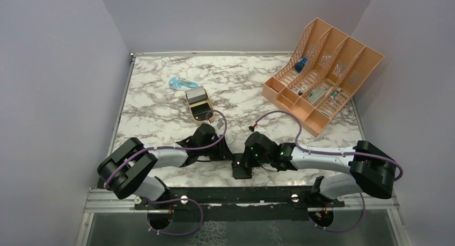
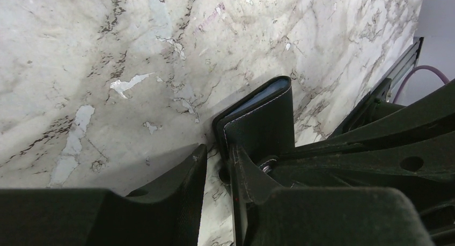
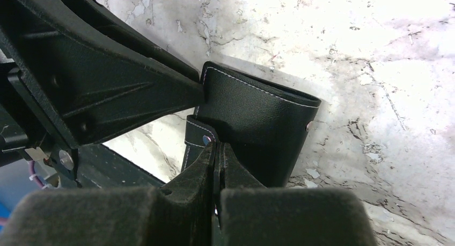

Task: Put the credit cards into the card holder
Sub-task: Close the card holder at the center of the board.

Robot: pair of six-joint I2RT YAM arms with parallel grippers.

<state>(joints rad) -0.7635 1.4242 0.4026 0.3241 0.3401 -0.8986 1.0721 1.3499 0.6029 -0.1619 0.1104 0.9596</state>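
Pinching a flap of the card holder in my clenched right pincer near the surface's front edge, I should anchor it while my left pincer, jaws slightly parted at its cover, peels that open gently.

My card holder reads black with fine white stitching along its edges, and the left wrist view shows a blue-grey strip at its inner face. The table is white marble pattern veined in grey, and the tin on it is gold with a grey lid. The organiser is peach-orange with lattice sides, and the cables are purple.
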